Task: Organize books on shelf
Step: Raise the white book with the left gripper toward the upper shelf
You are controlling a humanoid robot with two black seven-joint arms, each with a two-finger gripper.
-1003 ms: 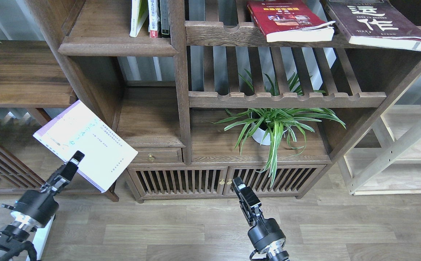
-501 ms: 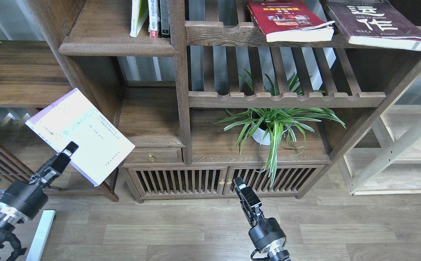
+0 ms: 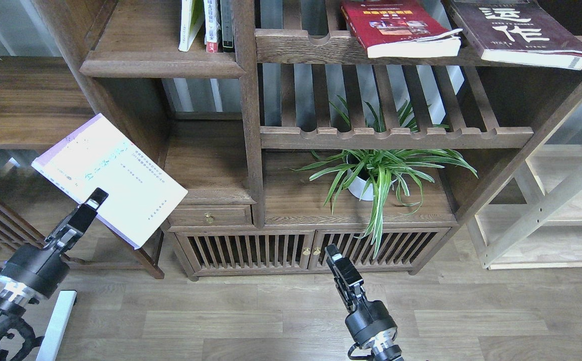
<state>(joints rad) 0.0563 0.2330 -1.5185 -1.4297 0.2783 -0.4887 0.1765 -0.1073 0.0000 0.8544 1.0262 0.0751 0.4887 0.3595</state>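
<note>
My left gripper [image 3: 96, 198] is shut on the near edge of the pale lavender-white book [image 3: 113, 175] and holds it tilted in the air, left of the bookcase and below the flat dark-brown shelf [image 3: 160, 66]. That shelf bears three upright books [image 3: 205, 25] at its right end. The red book with a yellow band [image 3: 396, 25] and the large maroon book with cream characters [image 3: 516, 30] lie flat on the upper slatted rack. My right gripper [image 3: 336, 258] hangs empty in front of the cabinet doors; its fingers look closed together.
A potted spider plant [image 3: 376, 173] stands on the lower board under the slatted racks [image 3: 396, 136]. A small drawer [image 3: 210, 217] and slatted cabinet doors [image 3: 250, 249] sit below. A pale light-wood rack [image 3: 551, 205] stands right. A dark side table [image 3: 25, 100] is left.
My left gripper has lifted the lavender-white book up and a little to the left. The right gripper has barely moved.
</note>
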